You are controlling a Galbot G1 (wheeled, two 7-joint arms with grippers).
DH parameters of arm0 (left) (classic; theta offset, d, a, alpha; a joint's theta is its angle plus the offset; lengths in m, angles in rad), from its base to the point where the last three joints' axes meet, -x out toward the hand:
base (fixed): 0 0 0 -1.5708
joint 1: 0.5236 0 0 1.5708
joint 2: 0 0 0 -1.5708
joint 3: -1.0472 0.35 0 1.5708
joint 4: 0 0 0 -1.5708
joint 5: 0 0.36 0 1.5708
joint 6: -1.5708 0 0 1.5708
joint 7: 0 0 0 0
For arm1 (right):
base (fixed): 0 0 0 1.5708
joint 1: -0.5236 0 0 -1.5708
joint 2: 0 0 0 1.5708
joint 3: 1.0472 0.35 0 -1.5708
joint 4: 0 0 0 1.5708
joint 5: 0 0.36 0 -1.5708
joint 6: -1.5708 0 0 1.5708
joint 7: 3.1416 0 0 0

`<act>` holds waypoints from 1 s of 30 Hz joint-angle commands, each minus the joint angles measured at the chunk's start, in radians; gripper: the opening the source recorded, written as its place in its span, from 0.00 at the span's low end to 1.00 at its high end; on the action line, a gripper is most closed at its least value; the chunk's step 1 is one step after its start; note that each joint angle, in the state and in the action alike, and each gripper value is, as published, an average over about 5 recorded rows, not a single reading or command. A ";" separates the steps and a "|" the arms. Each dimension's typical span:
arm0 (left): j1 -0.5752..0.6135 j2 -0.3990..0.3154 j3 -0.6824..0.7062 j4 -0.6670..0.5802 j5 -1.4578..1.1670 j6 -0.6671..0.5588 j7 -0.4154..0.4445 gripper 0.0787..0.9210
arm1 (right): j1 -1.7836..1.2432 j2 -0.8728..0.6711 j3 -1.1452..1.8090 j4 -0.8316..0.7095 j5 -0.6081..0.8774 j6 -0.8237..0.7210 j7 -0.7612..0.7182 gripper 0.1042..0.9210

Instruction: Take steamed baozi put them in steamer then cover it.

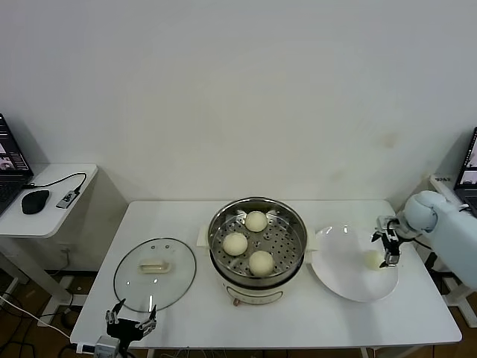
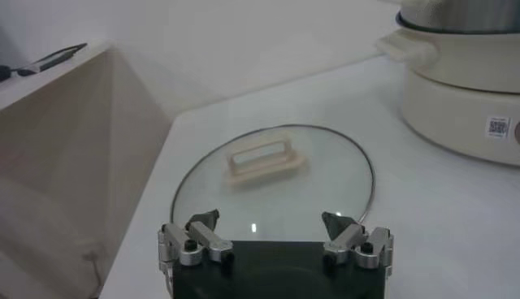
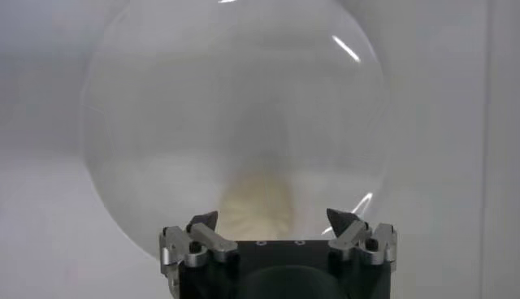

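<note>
A: Was any writing legible anywhere?

B: Hardly; a small white sticker [image 2: 496,127] sat on the side of the steamer [image 2: 463,89] base, printed with a square code pattern; beside the code were a few tiny marks, too small to read.

A: Anything else near the steamer?

B: Well to its left, a laptop screen [image 1: 9,153] showed lit content; another screen [image 1: 469,171] glowed well to its right; no word or number could be made out on either.

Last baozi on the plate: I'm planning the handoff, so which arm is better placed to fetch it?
Probably the right. The right gripper hangs open just above the baozi on the white plate; the left gripper sits open by the glass lid, across the steamer.
</note>
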 commanded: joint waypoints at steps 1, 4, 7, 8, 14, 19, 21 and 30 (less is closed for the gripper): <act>0.001 0.000 0.001 0.006 0.002 0.000 0.001 0.88 | -0.028 0.028 0.015 -0.035 -0.037 0.012 0.019 0.88; 0.001 0.000 0.001 0.005 0.002 0.000 0.001 0.88 | -0.030 0.033 0.017 -0.040 -0.046 0.014 0.017 0.88; -0.001 0.000 0.001 0.009 0.002 0.000 0.002 0.88 | -0.034 0.040 0.023 -0.048 -0.071 0.018 0.014 0.88; -0.002 0.000 0.001 0.010 0.002 0.000 0.002 0.88 | -0.036 0.043 0.025 -0.052 -0.080 0.020 0.014 0.88; -0.006 -0.008 0.001 0.012 0.003 0.001 0.003 0.88 | -0.038 0.047 0.028 -0.061 -0.093 0.024 0.014 0.88; -0.004 -0.009 0.000 0.017 0.002 0.000 0.002 0.88 | -0.041 0.052 0.026 -0.074 -0.088 0.020 0.031 0.88; -0.004 -0.009 0.001 0.020 0.002 0.000 0.001 0.88 | -0.041 0.055 0.025 -0.078 -0.085 0.017 0.036 0.88; -0.005 -0.010 0.003 0.024 0.002 0.000 0.001 0.88 | -0.038 0.064 0.022 -0.082 -0.061 0.007 0.039 0.79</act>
